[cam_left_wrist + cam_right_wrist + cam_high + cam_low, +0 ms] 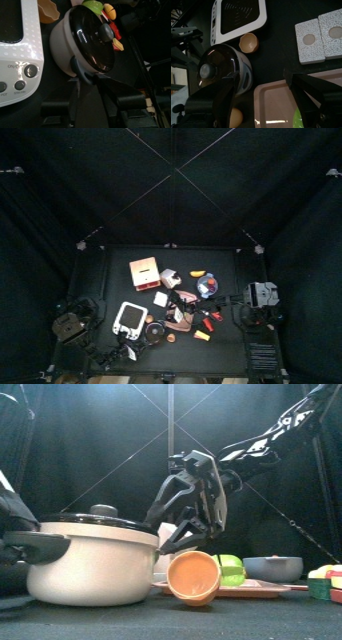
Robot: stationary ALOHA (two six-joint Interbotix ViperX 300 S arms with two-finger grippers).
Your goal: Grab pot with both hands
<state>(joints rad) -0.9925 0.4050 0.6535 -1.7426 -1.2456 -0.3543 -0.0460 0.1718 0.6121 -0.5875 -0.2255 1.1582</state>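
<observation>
The cream pot (91,566) with a black lid (93,37) stands at the table's front left; it also shows in the top view (156,332) and the right wrist view (223,70). My left gripper (93,82) is at the pot's left side, with its jaws closed on the black side handle (81,70). My right gripper (187,519) hangs just behind and above the pot's right side. Its jaws stand wide apart in the right wrist view (261,95) and hold nothing.
A white electric cooker (20,45) lies beside the pot. An orange cup (194,576) lies tipped against a pink tray (267,591) holding green fruit (230,569). A grey bowl (274,567) stands to the right. An orange box (144,271) stands further back.
</observation>
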